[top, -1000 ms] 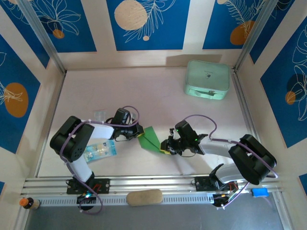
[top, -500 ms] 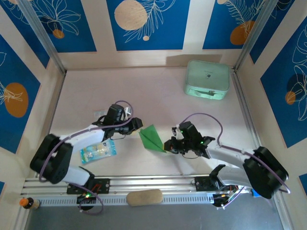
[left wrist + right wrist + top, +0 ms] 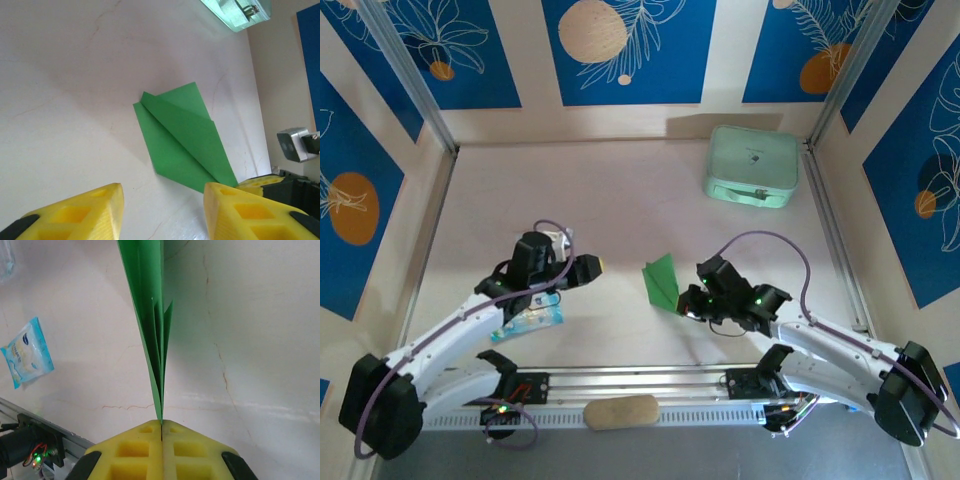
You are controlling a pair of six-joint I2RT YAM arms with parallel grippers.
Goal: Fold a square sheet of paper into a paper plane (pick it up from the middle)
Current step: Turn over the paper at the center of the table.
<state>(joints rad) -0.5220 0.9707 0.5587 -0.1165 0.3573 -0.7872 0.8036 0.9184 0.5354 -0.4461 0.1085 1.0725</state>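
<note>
Tabletop [image 3: 620,190]: outstretched right tool [image 3: 686,305] pinches paper plane [image 3: 661,280].

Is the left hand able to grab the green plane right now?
Probably yes: the left hand is open, facing the paper plane with nothing between; the right hand pinches its tip.

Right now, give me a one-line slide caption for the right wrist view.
Right gripper shut on the folded green paper plane, seen edge-on; blue-printed packet lies on the table nearby.

arms [image 3: 448,326]: white links, black joints | cables [image 3: 760,234]: purple, looped | end effector fingers [image 3: 75,215]: yellow, square recesses
</note>
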